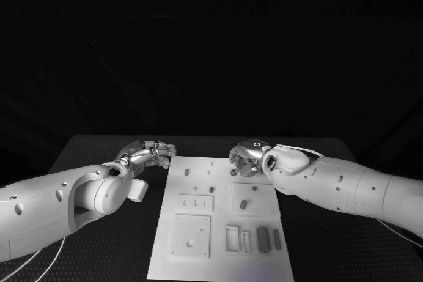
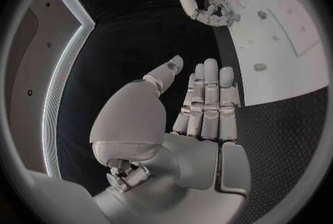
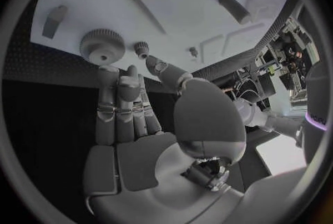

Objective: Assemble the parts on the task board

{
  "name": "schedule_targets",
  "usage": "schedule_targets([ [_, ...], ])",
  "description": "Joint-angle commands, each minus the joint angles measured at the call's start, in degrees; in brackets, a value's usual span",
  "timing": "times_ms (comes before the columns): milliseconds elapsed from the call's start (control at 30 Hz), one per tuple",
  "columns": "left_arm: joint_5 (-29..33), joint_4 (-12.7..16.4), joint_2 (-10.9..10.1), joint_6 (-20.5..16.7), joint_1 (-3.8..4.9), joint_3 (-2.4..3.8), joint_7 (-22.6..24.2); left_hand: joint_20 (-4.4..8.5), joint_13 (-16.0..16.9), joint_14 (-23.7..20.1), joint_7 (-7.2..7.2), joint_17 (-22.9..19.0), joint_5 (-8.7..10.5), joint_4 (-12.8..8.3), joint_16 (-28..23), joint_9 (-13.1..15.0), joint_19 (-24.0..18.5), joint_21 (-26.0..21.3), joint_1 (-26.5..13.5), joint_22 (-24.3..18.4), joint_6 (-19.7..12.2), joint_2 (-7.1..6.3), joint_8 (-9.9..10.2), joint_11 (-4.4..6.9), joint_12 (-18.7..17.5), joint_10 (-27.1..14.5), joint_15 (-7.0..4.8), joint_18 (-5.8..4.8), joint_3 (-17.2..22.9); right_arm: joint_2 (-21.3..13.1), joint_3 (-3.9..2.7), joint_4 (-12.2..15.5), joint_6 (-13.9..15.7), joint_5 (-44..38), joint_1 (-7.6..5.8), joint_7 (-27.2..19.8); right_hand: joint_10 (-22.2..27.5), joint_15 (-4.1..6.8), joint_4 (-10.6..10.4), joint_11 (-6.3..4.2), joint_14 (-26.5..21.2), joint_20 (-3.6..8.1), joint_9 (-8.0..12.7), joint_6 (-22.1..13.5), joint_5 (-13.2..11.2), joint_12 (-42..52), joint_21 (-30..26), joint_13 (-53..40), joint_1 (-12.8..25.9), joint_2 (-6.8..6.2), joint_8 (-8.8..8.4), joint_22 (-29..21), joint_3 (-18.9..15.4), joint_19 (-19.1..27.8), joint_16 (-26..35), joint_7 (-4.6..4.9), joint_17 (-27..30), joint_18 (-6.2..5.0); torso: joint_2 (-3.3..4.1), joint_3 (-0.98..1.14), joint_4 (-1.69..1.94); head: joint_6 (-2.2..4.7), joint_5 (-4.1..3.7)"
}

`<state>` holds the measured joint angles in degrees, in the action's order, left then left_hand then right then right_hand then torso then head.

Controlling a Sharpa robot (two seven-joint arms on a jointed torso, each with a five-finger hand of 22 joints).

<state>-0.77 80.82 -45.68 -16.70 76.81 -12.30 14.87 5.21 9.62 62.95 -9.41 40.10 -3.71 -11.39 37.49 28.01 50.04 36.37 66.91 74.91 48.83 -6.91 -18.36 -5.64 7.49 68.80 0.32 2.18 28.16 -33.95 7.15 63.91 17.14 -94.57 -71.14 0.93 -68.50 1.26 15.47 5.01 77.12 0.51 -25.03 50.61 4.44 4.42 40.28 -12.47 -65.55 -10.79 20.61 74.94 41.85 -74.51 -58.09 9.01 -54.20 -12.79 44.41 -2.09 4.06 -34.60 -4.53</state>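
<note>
The white task board [image 1: 220, 257] lies lengthwise in the middle of the black table. Small grey parts [image 1: 211, 188] sit on its far half, and two grey bars [image 1: 263, 239] lie near its front right. My left hand [image 1: 150, 152] hovers just off the board's far left corner, fingers straight and together [image 2: 206, 101], holding nothing. My right hand [image 1: 247, 160] is over the board's far right corner, also holding nothing. Beyond its fingertips [image 3: 118, 82] a large grey gear [image 3: 102, 46] and a small gear [image 3: 141, 48] lie at the board's edge [image 3: 187, 13].
Square and slotted recessed plates [image 1: 192, 235] take up the board's near half. Black table surface [image 1: 97, 150] runs along both sides of the board. Both white forearms [image 1: 53, 202] lie low over the table on either side.
</note>
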Motion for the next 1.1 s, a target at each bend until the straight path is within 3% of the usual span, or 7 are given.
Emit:
schedule_targets([
  [33,-0.25,0.01,0.23,1.3,0.06,0.05,0.52,0.11,0.06,-0.52,-0.3,-0.05,-0.26,-0.34,-0.23,0.1,-0.4,0.24,-0.56,0.72,-0.07,0.19,0.2,-0.45,-0.33,0.11,0.07,1.15,0.16,0.12,-0.02,-0.26,0.18,-2.74,0.24,0.24,0.03,-0.16,-0.03,0.37,-0.27,-0.13,0.08,0.07,-0.37,-0.25,0.2,0.05,-0.11,-0.66,-0.23,1.4,0.3,0.34,-0.19,-0.15,0.06,-2.21,0.85,-0.75,1.43,0.22,-1.33],
  [467,-0.26,-0.38,0.38,1.5,0.06,0.04,0.34,0.06,0.09,-0.51,-0.36,-0.04,-0.2,-0.45,-0.36,0.15,-0.47,0.28,-1.04,0.69,-0.19,0.17,0.3,-0.52,-0.47,0.06,0.11,1.17,0.27,0.62,-0.02,-0.29,-0.38,-3.07,0.54,-0.06,-0.22,-0.16,-0.77,0.35,-0.37,-0.39,0.12,0.44,-1.25,-0.35,1.02,0.09,-0.13,-1.29,-0.32,1.41,0.95,0.23,-0.54,-0.43,0.38,-2.09,1.66,-0.86,1.59,0.32,-1.37],
  [800,-0.26,-0.43,0.28,1.63,0.06,0.04,0.22,0.04,0.12,-0.54,-0.36,-0.03,-0.17,-0.54,-0.42,0.19,-0.51,0.3,-1.18,0.68,-0.18,0.16,0.31,-0.51,-0.51,0.07,0.13,1.18,0.34,0.58,-0.01,-0.67,0.27,-4.74,0.81,0.35,-1.3,0.2,-0.74,-0.02,-0.49,-0.53,-0.02,1.41,-1.41,-0.08,1.82,-0.21,-0.34,-1.36,-0.09,1.37,1.19,0.38,-0.87,-0.66,0.72,-2.2,2.19,-0.68,1.39,0.72,-1.22],
  [1100,-0.26,-0.6,0.26,1.73,0.06,0.02,0.11,0.02,0.13,-0.57,-0.37,-0.03,-0.12,-0.61,-0.49,0.22,-0.56,0.31,-1.36,0.68,-0.19,0.13,0.34,-0.51,-0.57,0.05,0.15,1.19,0.39,0.24,-0.01,-0.32,1.37,-4.87,0.82,0.48,1.62,-0.65,-0.58,0.87,-0.67,-0.67,0.24,0.64,-1.56,-0.92,2.42,0.4,-0.72,-3.26,-0.84,1.24,1.66,0.78,-1.27,-0.46,1.17,-2.21,2.46,-0.64,1.48,1.12,-1.23],
])
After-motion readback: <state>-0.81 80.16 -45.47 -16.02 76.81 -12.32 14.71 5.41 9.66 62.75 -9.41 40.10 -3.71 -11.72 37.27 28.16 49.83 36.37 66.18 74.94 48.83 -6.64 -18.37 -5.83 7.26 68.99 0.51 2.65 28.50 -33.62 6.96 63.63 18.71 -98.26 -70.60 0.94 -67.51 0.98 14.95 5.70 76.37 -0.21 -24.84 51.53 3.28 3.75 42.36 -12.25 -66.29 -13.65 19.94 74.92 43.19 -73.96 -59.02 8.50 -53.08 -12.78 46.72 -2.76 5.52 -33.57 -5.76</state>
